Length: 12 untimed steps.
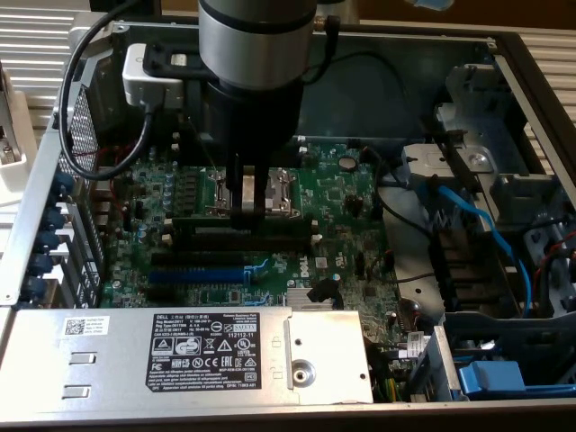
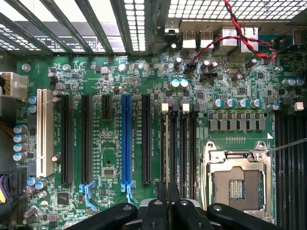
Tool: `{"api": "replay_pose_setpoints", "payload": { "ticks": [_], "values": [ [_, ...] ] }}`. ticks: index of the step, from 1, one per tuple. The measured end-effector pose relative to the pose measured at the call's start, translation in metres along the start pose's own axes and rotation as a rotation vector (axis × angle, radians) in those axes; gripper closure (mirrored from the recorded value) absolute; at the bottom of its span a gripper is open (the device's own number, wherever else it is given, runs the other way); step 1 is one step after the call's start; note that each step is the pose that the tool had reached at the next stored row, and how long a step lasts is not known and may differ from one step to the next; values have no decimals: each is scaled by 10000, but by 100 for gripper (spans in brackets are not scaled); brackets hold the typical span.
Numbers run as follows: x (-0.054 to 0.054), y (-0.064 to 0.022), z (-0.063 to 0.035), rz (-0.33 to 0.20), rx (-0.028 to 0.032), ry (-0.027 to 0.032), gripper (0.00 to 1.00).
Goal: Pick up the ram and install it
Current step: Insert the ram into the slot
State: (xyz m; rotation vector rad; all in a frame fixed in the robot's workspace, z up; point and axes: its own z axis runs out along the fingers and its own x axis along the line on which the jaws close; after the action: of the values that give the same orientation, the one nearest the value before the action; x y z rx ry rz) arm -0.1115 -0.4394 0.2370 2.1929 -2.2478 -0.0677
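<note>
The arm (image 1: 256,54) comes straight down into the open computer case (image 1: 504,54), with its wrist vertical. The gripper (image 1: 247,209) is closed on the ram (image 1: 202,223) at its middle. In the exterior view the ram lies level and shows its long side, close to the processor socket (image 1: 279,193). The wrist view shows the gripper (image 2: 168,201) from above and the ram (image 2: 167,153) by its thin edge only, in line with the memory slots (image 2: 184,143) between the socket (image 2: 235,182) and the blue slot (image 2: 126,139). I cannot tell if it is seated.
</note>
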Motion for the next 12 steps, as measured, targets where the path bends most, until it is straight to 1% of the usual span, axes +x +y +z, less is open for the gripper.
{"api": "replay_pose_setpoints", "payload": {
  "ticks": [12],
  "values": [
    [-2,-1,17,-8,0,0,88]
  ]
}}
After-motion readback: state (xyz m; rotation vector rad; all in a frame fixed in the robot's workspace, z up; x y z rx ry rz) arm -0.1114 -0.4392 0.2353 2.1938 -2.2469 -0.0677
